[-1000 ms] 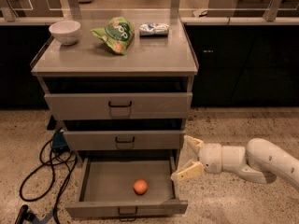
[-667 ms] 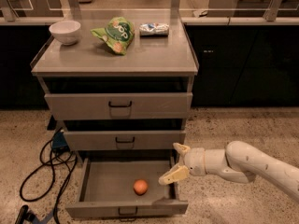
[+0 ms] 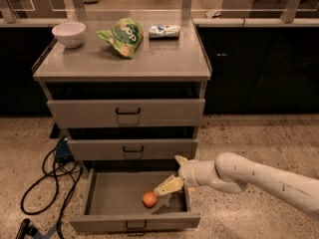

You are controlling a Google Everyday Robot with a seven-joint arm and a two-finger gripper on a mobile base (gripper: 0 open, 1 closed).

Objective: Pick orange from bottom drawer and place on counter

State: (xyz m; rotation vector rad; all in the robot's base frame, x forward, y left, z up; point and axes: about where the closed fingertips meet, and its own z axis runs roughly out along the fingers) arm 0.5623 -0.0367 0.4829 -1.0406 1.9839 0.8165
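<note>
The orange [image 3: 149,199] lies on the floor of the open bottom drawer [image 3: 112,193], right of its middle. My gripper [image 3: 173,174] reaches in from the right over the drawer's right side. Its fingers are spread open; the lower fingertip [image 3: 162,189] is just right of and above the orange, and I cannot tell whether it touches it. The gripper holds nothing. The grey counter top [image 3: 159,59] sits above the three drawers.
On the counter are a white bowl [image 3: 69,34] at the left, a green snack bag [image 3: 123,36] in the middle and a white-blue packet [image 3: 164,30] to the right of it. Black cables [image 3: 52,176] lie on the floor left of the cabinet. The upper two drawers are shut.
My arm has moved left, from outside the drawer's right side to over the drawer, bringing the open gripper close to the orange. The orange has not moved.
</note>
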